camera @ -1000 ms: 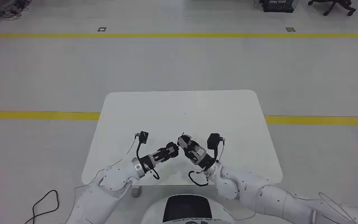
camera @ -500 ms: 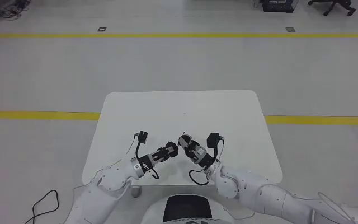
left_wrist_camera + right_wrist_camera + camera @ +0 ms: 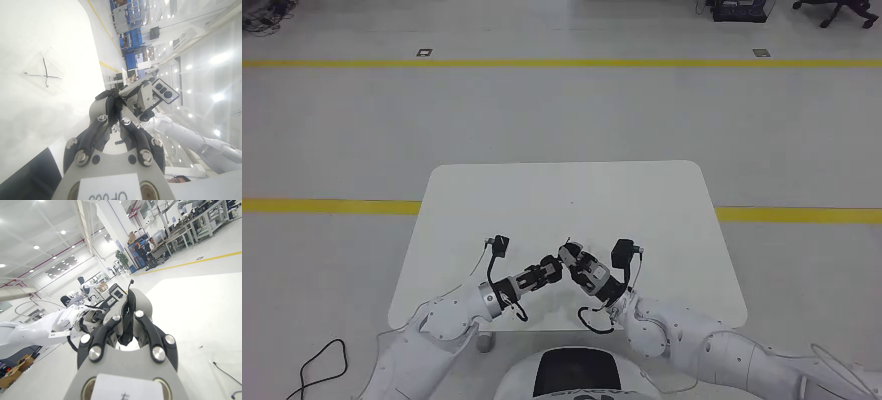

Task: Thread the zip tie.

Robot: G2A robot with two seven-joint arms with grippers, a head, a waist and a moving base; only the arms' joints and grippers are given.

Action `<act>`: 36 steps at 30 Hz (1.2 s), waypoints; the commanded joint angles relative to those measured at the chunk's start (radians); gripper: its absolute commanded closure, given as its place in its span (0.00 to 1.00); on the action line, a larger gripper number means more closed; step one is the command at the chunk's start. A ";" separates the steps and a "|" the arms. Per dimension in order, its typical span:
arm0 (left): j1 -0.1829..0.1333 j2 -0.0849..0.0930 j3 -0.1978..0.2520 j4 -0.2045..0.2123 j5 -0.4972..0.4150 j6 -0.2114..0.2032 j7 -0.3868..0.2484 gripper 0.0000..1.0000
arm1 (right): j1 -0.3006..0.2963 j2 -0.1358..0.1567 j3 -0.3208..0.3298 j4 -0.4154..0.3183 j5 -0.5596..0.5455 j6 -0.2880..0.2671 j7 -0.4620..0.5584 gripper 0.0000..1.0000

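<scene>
The white table (image 3: 562,190) stands on a pale floor. Both arms come in over its near edge. The left arm (image 3: 452,315) comes from the near left and the right arm (image 3: 692,340) from the near right, and they angle toward each other.

The left gripper (image 3: 552,268) and right gripper (image 3: 568,253) meet tip to tip over the near middle of the table, the right one slightly farther out. From above their tips look to be touching, or very nearly so.

In the right wrist view, the right gripper (image 3: 130,294) has its fingers (image 3: 140,302) pressed together on the tie (image 3: 130,283). This thin black strip runs up between the pads, and its small head stands just clear of the tips. The left arm (image 3: 28,328) lies just beyond, its wrist close to those tips.

In the left wrist view, the left gripper (image 3: 113,99) also has its fingers (image 3: 98,109) closed tight, with a dark mass at the tips. I cannot tell whether the tie is between them. The right gripper (image 3: 140,92) sits right against those tips.

Farther out on the table lies a clear sheet (image 3: 54,60) with two loose ties (image 3: 45,73) crossed on it, well apart from both grippers. The right wrist view shows a loose tie (image 3: 225,373) lying flat on the table (image 3: 189,304).
</scene>
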 commanded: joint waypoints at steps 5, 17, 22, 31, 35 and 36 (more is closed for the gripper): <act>-0.001 0.003 -0.002 -0.003 -0.006 -0.001 0.001 1.00 | 0.002 -0.001 0.000 0.013 0.025 0.000 0.018 1.00; -0.001 0.007 -0.001 -0.002 -0.014 -0.001 -0.008 1.00 | 0.003 -0.004 0.000 0.006 0.024 0.000 0.018 1.00; -0.006 0.006 0.011 -0.002 -0.005 0.000 -0.003 1.00 | 0.001 0.000 0.000 -0.003 0.010 0.000 0.017 1.00; -0.004 0.011 0.009 -0.015 -0.001 -0.001 -0.004 1.00 | 0.001 0.001 0.000 0.015 0.039 0.000 0.033 1.00; -0.003 0.013 0.010 -0.017 0.002 -0.001 -0.008 1.00 | 0.005 0.001 0.000 0.019 0.047 0.000 0.029 1.00; -0.002 0.014 0.011 -0.018 0.004 -0.001 -0.009 1.00 | 0.007 0.000 0.000 0.020 0.049 0.000 0.028 1.00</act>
